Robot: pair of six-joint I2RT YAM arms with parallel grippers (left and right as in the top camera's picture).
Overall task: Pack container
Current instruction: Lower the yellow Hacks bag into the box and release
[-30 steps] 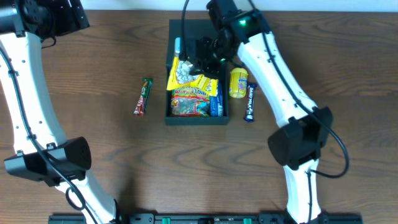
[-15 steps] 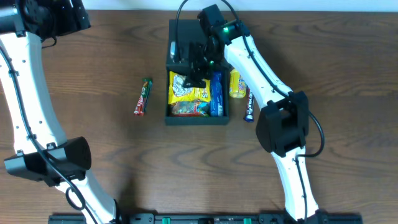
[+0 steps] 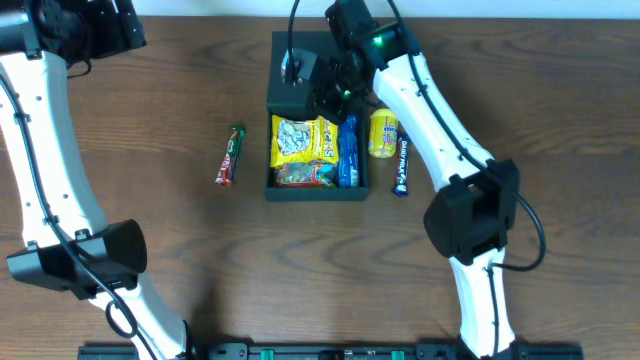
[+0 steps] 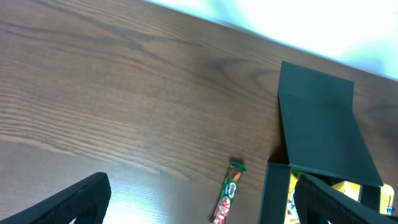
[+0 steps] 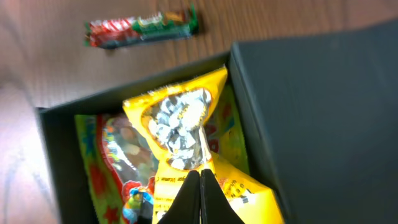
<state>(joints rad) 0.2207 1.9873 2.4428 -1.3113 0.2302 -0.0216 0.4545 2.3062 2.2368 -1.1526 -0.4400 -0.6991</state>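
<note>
The container (image 3: 315, 194) is a dark square box at the table's upper middle, with its flap lid (image 3: 292, 85) lying open behind it. It holds a yellow packet (image 3: 305, 140), a blue packet (image 3: 348, 150) and a colourful packet (image 3: 300, 176). My right gripper (image 3: 328, 95) is shut and empty by the lid's edge. In the right wrist view its fingers (image 5: 200, 186) hang just above the yellow packet (image 5: 180, 124), with the lid (image 5: 323, 112) to their right. My left gripper (image 4: 199, 205) is open and empty, high at the far left.
A red and green KitKat bar (image 3: 230, 155) lies left of the box and shows in both wrist views (image 4: 227, 196) (image 5: 140, 28). A yellow round packet (image 3: 383, 133) and a dark blue bar (image 3: 402, 165) lie right of the box.
The yellow packet has gone from standing up at the box's back to lying flat inside. My right gripper has drawn back to the lid, which still lies open behind the box. The left arm is still.
</note>
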